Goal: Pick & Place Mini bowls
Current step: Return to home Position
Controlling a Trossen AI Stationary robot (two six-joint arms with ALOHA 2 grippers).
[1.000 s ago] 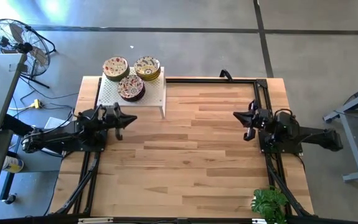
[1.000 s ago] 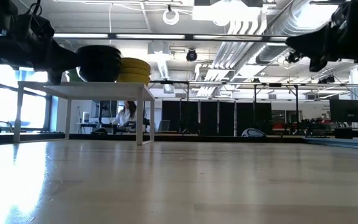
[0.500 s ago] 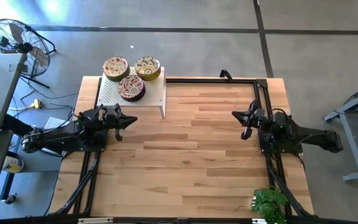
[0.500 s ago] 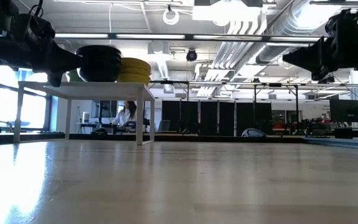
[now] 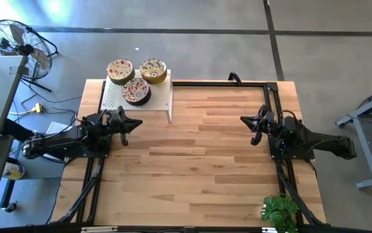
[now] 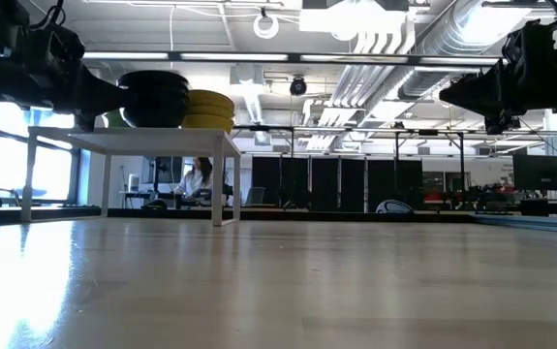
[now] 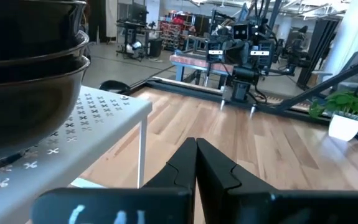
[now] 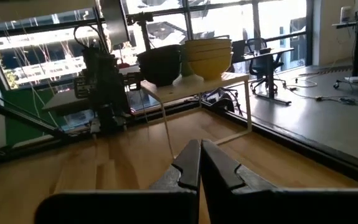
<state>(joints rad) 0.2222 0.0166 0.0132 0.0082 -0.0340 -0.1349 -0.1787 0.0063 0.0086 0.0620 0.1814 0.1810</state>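
On the pale wooden counter [image 5: 198,162], a potted plant [image 5: 279,212] sits at the near edge, at about 5 o'clock. Farther in, the two arms lie low along the sides and point toward each other across bare boards. The right gripper [image 5: 245,120] is at 3 o'clock, well apart from everything else on the counter. Its jaws are clenched, tip pressed against tip, as the right wrist view shows. The left gripper [image 5: 132,123] is at 9 o'clock, just beside the near edge of the shelf [image 5: 161,101]. Its jaws are likewise clenched together, with nothing between them. In the low view both grippers hang above the counter at roughly the height of the shelf top. The shelf is a small white perforated platform on thin legs, standing at the counter's 11 o'clock corner. All the mini bowls [image 5: 136,90] rest on it in three stacks. A dark-sided stack with a red pattern is at the shelf's 6 o'clock and nearest the left gripper. A yellow-sided stack is at its 1 o'clock, and a third with an orange-and-cream pattern is at its 11 o'clock. Each stack is several bowls deep, upright, and close to its neighbours. Beyond the counter's far-left corner a floor fan [image 5: 14,42] stands on the grey floor. In the low view a person [image 6: 196,180] sits far back in the room, seen under the shelf.
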